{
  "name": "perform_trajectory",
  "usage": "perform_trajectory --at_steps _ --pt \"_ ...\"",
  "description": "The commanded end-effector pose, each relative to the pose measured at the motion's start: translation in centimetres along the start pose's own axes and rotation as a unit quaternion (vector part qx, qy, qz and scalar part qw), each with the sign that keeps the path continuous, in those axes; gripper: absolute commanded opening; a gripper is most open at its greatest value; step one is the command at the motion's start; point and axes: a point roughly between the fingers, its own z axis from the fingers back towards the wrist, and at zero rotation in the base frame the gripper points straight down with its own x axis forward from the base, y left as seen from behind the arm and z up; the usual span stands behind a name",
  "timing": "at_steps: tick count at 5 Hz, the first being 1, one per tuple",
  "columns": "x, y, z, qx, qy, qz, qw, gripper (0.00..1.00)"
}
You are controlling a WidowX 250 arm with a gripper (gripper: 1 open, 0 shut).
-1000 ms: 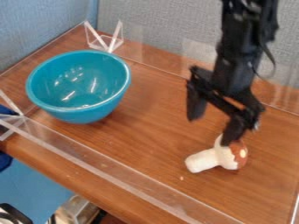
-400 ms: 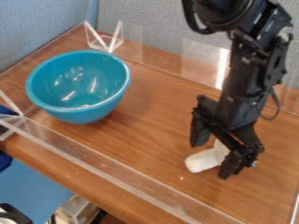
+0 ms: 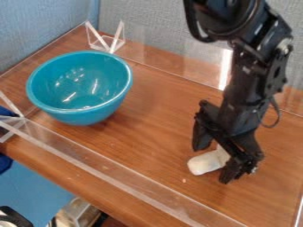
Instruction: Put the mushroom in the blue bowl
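The mushroom (image 3: 206, 163) lies on its side on the wooden table at the front right; only its cream stem shows, the cap is hidden behind the gripper. My black gripper (image 3: 221, 156) is down at table level around the mushroom, open, with one finger to the left of the stem and the other finger (image 3: 245, 166) to the right. The blue bowl (image 3: 78, 87) sits upright and empty at the left of the table, well away from the gripper.
A clear acrylic wall (image 3: 119, 168) runs along the table's front edge, and clear brackets (image 3: 106, 37) stand at the back left behind the bowl. Bare wood (image 3: 154, 97) lies between bowl and mushroom.
The gripper has come down from above the mushroom until its open fingers straddle it, hiding the cap. The mushroom and bowl have not moved.
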Motion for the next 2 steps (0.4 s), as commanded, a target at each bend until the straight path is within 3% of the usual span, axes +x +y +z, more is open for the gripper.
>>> perform_trajectory --at_steps 1,2 --pt "0.56 0.21 0.23 0.007 -0.021 -0.003 0.9998 1.00" --pt "0.84 0.45 -0.19 0.009 -0.026 -0.002 0.9996 1.00"
